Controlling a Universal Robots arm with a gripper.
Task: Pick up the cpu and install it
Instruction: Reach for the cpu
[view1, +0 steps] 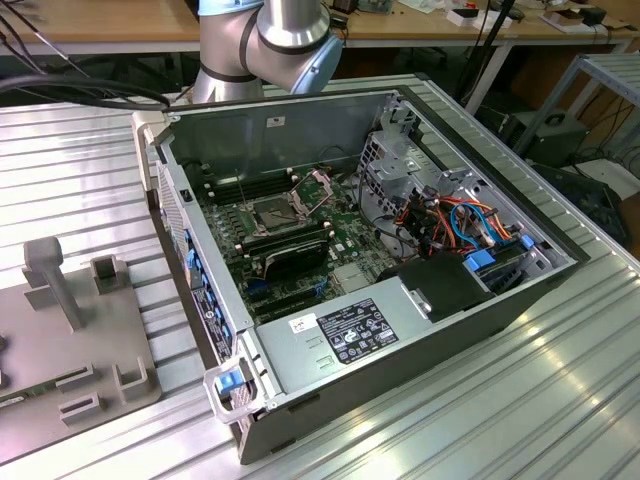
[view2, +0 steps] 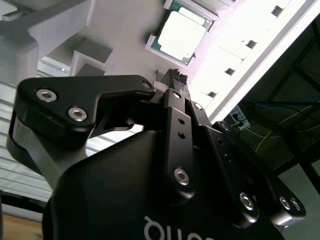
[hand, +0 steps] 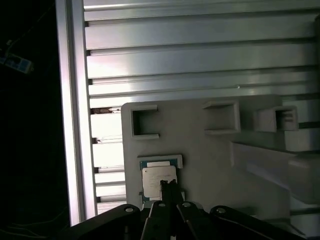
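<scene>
The cpu (view2: 181, 34) (hand: 158, 176) is a square chip with a silver lid and green edge, lying flat in a small framed nest on a grey fixture plate (hand: 200, 155). In both wrist views my gripper (view2: 174, 76) (hand: 168, 184) hangs just above it, black fingers pressed together and shut on nothing, their tips over one edge of the chip. In the exterior view the open computer case (view1: 200, 230) lies on its side, and the motherboard's socket (view1: 272, 212) is bare with its metal retaining frame (view1: 312, 188) flipped up.
The grey fixture plate (view1: 110, 350) with raised posts and brackets sits at the exterior view's left on the ribbed aluminium table (view1: 560, 380). Inside the case are a power supply (view1: 350, 335), coloured cables (view1: 470, 215) and a drive cage (view1: 395, 160). The arm's joint (view1: 270, 40) stands behind the case.
</scene>
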